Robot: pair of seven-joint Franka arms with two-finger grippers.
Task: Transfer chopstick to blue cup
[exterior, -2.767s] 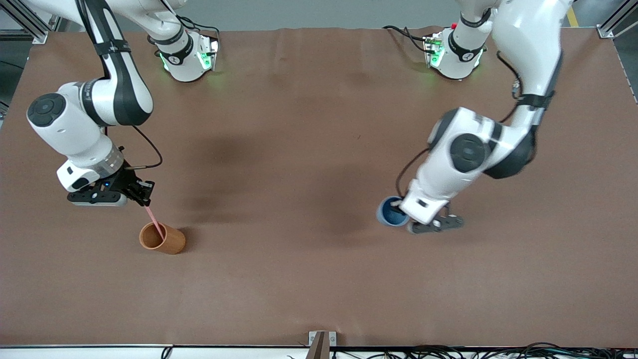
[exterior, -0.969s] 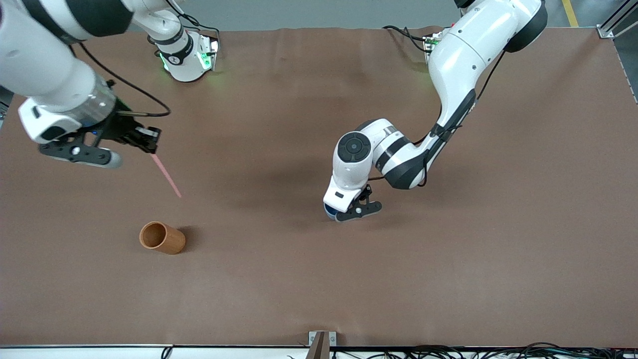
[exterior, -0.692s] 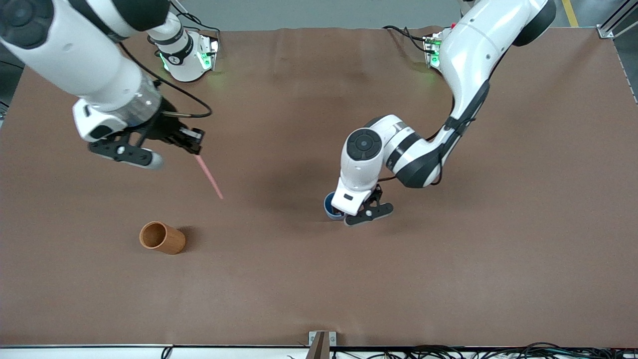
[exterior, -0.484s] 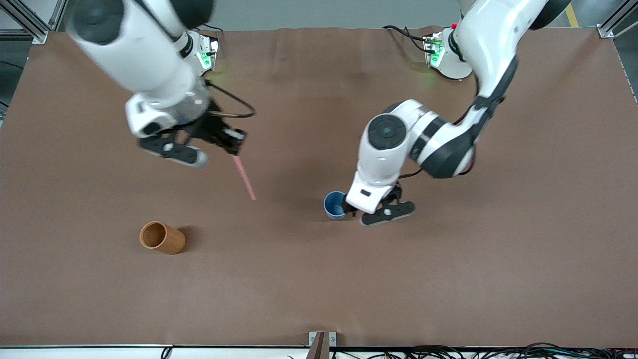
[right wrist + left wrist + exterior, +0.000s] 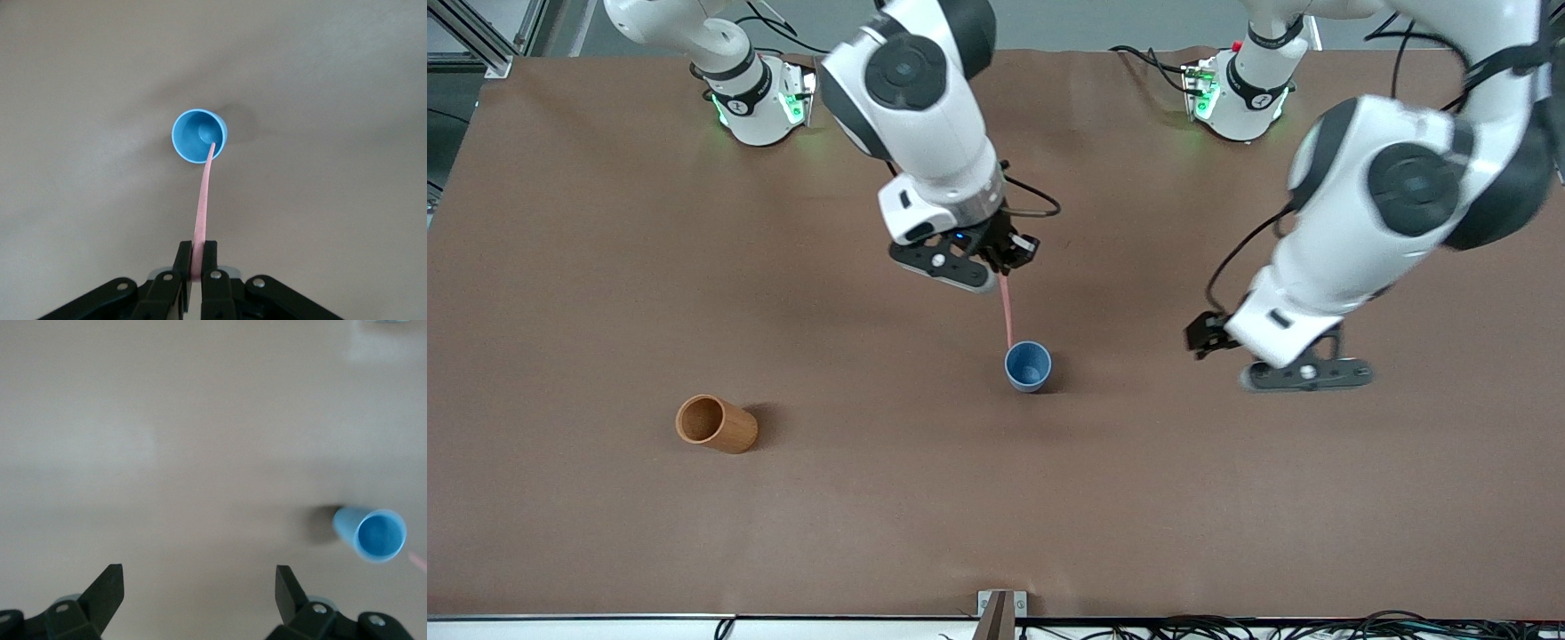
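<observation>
right gripper (image 5: 1009,258) is over the blue cup (image 5: 1028,365), jaws clenched on the pink chopstick (image 5: 1006,311), tip just above the rim. left gripper (image 5: 200,593) is up off the table (image 5: 871,498) with its jaws spread wide, orange-brown cup (image 5: 716,425) sits toward the right arm's end

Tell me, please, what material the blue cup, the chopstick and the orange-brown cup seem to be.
Blue cup: probably plastic, with an even matte light-blue colour and a thin rim.
Chopstick: uniform pale pink, possibly plastic or painted wood; the look leaves it open.
Orange-brown cup: matte, maybe plastic or wood; no grain visible.
</observation>
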